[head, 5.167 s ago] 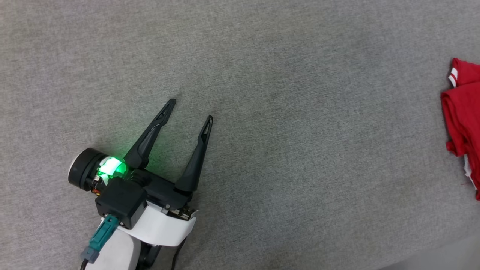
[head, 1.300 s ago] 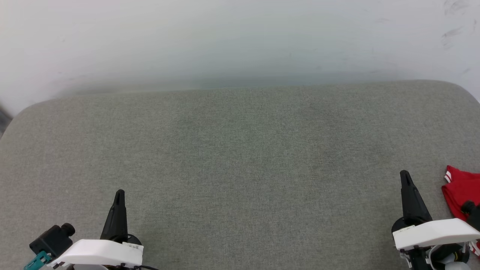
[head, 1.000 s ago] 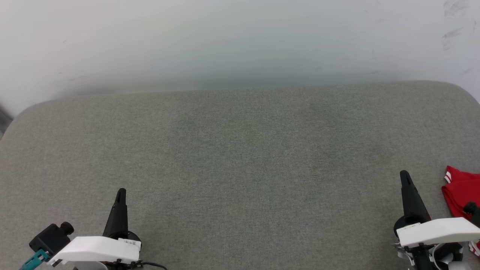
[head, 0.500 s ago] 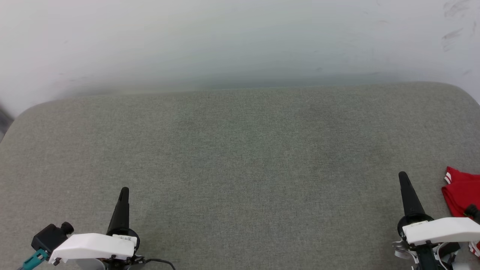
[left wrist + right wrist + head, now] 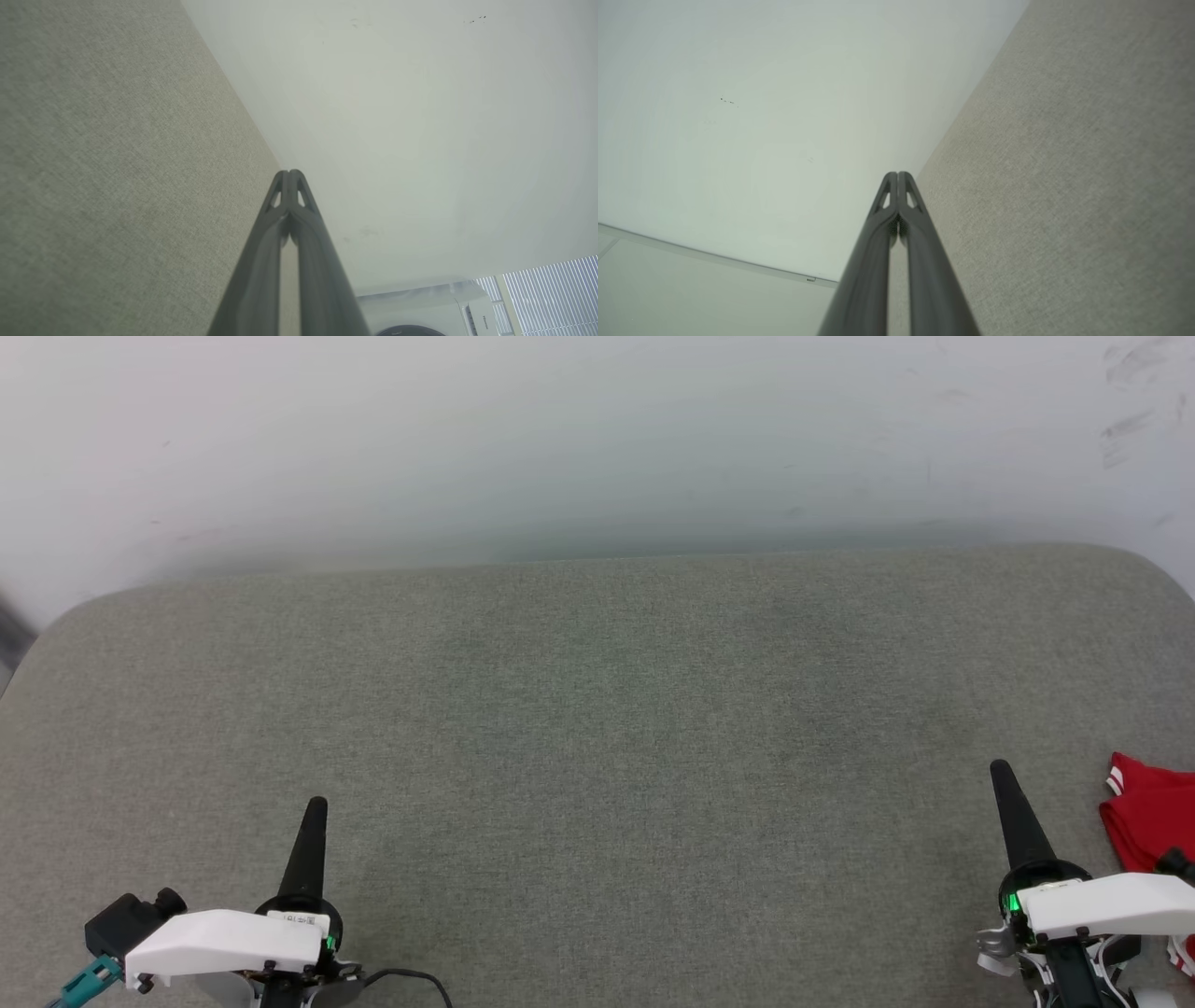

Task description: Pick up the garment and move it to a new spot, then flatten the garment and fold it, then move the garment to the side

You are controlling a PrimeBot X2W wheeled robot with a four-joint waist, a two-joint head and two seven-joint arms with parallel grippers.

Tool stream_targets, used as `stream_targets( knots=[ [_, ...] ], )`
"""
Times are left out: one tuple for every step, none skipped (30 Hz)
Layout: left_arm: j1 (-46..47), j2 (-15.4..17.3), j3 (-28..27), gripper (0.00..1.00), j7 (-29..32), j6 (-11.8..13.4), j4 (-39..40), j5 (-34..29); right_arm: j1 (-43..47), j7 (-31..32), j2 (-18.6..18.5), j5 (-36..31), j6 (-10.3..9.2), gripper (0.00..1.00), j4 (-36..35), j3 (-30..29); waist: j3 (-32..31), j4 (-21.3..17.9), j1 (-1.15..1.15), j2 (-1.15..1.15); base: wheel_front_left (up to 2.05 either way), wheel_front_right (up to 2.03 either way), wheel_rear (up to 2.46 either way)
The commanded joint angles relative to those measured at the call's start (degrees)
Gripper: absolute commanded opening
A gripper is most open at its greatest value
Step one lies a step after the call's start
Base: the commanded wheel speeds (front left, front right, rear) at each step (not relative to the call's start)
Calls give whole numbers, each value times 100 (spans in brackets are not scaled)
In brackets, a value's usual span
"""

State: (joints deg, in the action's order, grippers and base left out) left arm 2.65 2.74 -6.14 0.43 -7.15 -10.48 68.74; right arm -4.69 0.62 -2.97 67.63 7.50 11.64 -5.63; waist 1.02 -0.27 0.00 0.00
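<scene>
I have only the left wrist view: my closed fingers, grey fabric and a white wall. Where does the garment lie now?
Observer: In the head view the garment lies folded at the right edge of the grey cushion, partly cut off by the frame.
Operator: Does the right gripper hold it?
Observer: No. The right gripper is shut and empty; its tip stands apart from the garment, on the side toward the cushion's middle.
Operator: And how far is my left gripper from the garment?
Observer: The left gripper is at the lower left of the head view, with about two thirds of the cushion's width between them.
</scene>
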Motion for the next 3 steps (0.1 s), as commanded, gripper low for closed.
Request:
stream_targets(
  knots=[
    [122, 17, -22, 0, 35, -31, 17, 113, -95, 43, 9, 127, -1, 0, -13, -17, -1, 1, 0, 0, 0, 0, 0],
    [130, 16, -22, 0, 45, -32, 7, 168, -99, 50, 9, 183, -1, 0, -7, -18, -3, 1, 0, 0, 0, 0, 0],
    [137, 16, -23, 0, 60, -32, -3, 225, -102, 64, 10, 240, -1, 0, -1, -21, -5, 2, 0, 0, 0, 0, 0]
  ],
)
